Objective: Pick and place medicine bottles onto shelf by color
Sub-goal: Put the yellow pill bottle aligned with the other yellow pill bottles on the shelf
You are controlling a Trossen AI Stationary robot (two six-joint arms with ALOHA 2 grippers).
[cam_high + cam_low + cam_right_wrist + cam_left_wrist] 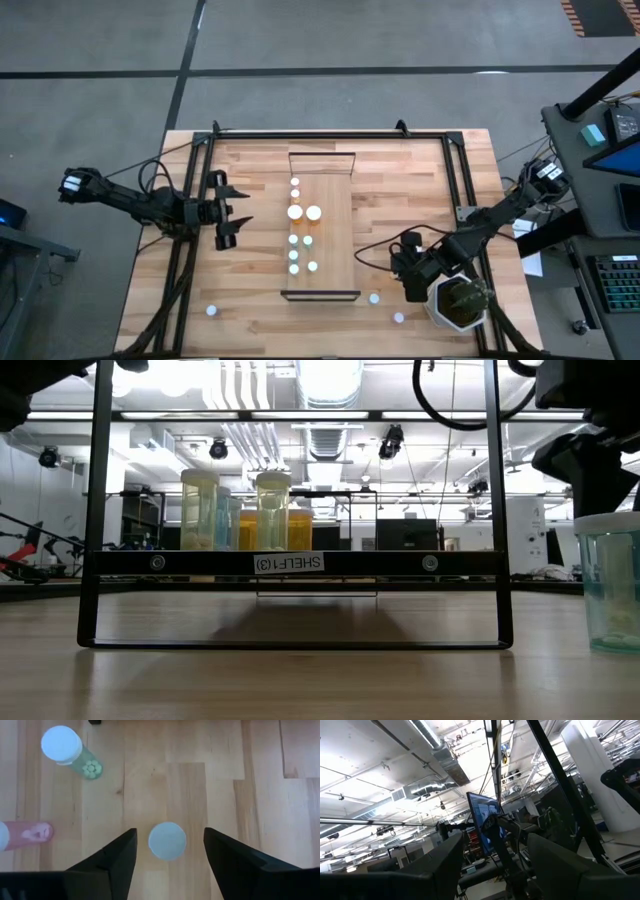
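Bottles were the job, sorted by color onto the shelf point(325, 240), a light plank in the middle of the table point(250, 310).

From left to right in the high view, we saw the left gripper point(236, 210) waiting above the table's left side, its fingers spread wide and empty. Near the table's front edge on that side stood one white-capped bottle point(212, 311), not yet moved. On the shelf we counted about nine bottles: two toward the far end point(296, 183), two larger ones point(297, 212) side by side at the middle, and a cluster point(294, 255) toward the near end. Right of the shelf two more bottles waited on the table, one just past the shelf's corner point(374, 298) and one nearer the front point(398, 318). Beyond them the right gripper point(412, 280) hung over the table beside a potted plant point(460, 303).

We judged the task a good way past half, with at least three bottles left.

The low view showed colors: yellowish and orange bottles point(272, 510) behind the rail. Only the right wrist view showed the right gripper's point(170, 851) fingers wide apart, empty, with a white cap point(167, 840) between them, plus a green bottle point(70, 751) and a pink one point(25, 834) nearby. The left wrist view showed mostly ceiling.
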